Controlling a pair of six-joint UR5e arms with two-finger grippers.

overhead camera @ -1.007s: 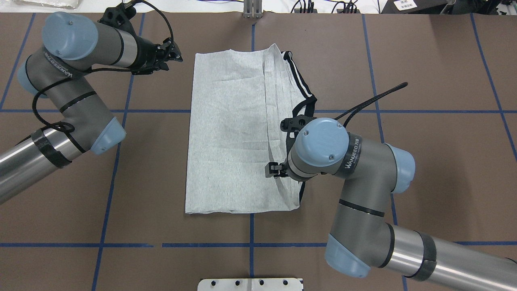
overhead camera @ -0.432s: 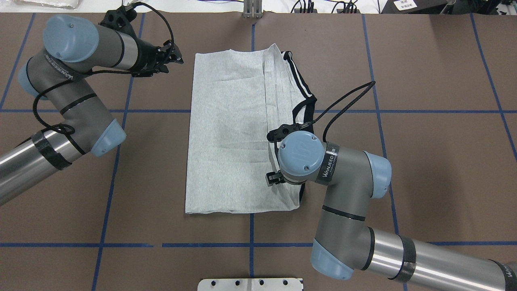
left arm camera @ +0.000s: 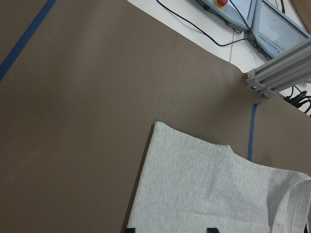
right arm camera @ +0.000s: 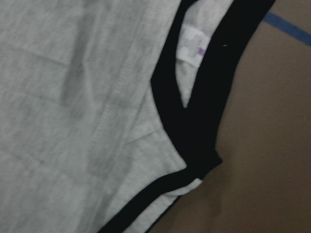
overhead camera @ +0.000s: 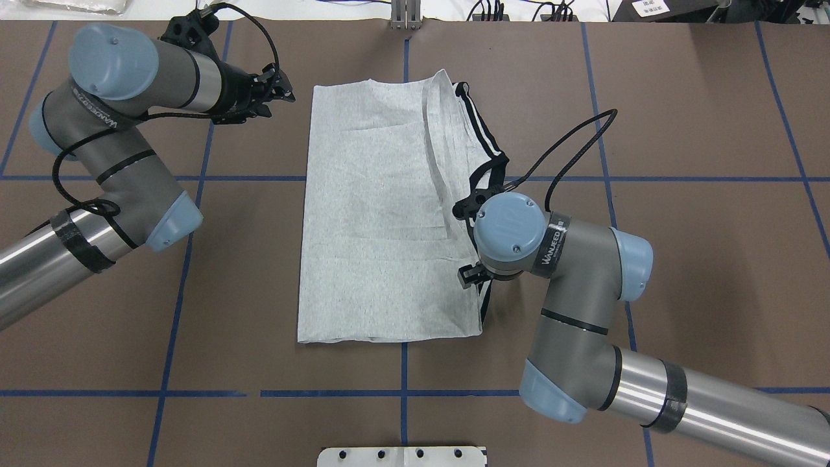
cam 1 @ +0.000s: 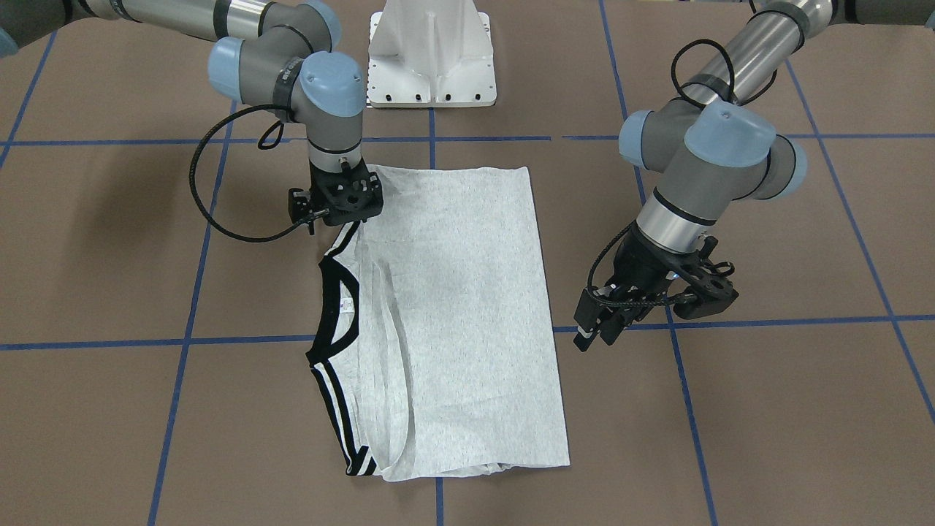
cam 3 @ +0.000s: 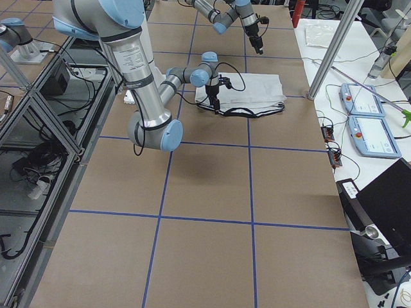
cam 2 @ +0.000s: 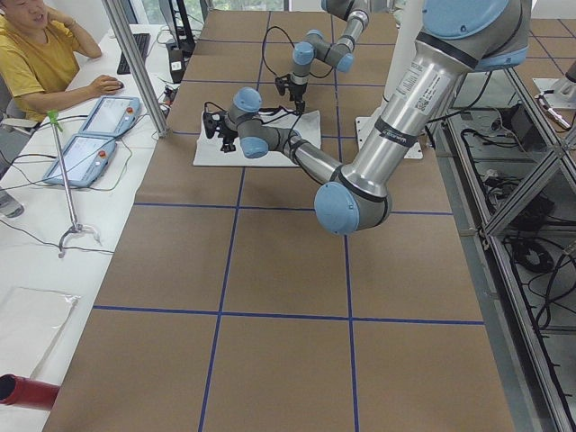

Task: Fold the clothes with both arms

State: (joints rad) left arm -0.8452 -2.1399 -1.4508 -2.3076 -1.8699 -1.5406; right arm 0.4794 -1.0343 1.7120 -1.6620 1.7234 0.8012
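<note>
Right claw (cam 1: 348, 209) points straight down over the shirt's edge near the collar. I cannot tell whether it is wide or narrow, but it is holding no cloth. Left claw (overhead camera: 282, 93) is part open, with nothing between its fingers, and hovers just off the T-shirt (overhead camera: 369, 214) at the shirt's 10 o'clock corner in the overhead view.

The T-shirt lies flat mid-surface (overhead camera: 681, 259), folded lengthwise into a long rectangle. The black collar (overhead camera: 487, 178) and the striped shoulder (overhead camera: 478, 126) stick out along its 3 o'clock side.

Risks, as I judge them:
- The stacked layers under the right claw are loose, so a pinch that catches only the top one would pull the fold apart.
- The left claw sits beside the fabric rather than over it. Closing there would grab nothing or scrape the brown surface.
- The right arm's cable loop (overhead camera: 570, 143) hangs near the collar and could drag it.

Count: one T-shirt, two arms, two claws, one white pedestal (cam 1: 431, 58), one person (cam 2: 36, 54), two tablets (cam 2: 108, 115).
</note>
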